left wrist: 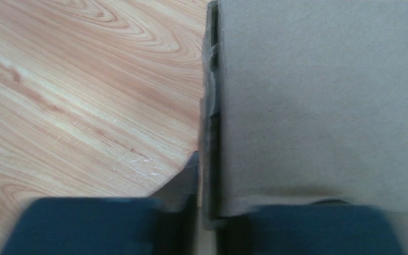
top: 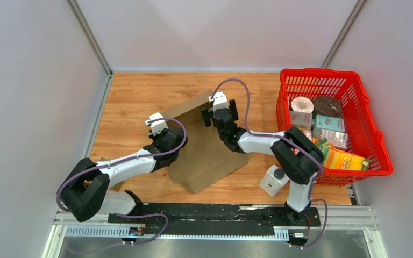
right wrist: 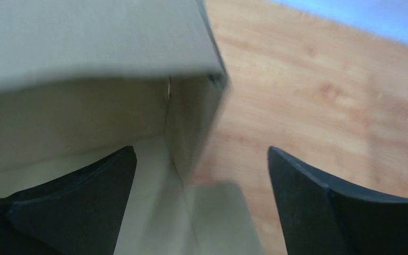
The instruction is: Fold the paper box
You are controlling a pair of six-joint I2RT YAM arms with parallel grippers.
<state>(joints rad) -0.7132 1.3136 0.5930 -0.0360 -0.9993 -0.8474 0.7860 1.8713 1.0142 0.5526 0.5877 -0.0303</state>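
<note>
Top view: brown cardboard paper box [top: 204, 156] mid wooden table [top: 134, 91], between both arms. At far right, red plastic basket [top: 314, 83] of packaged goods [top: 330, 129]; print too small to read.
Left wrist: left gripper [left wrist: 220, 212] flanks box edge, gap narrow, cannot tell if gripping.
Right wrist: right gripper [right wrist: 202, 159] spread wide, straddling box wall.

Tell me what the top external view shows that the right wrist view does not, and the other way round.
Only the top external view shows the red basket of packaged goods, the white device beside it, and the left arm reaching onto the paper box. Only the right wrist view shows up close the box's pale inside walls and the right gripper open wide, one box wall between its fingers. Both show the paper box and the wooden table.
</note>
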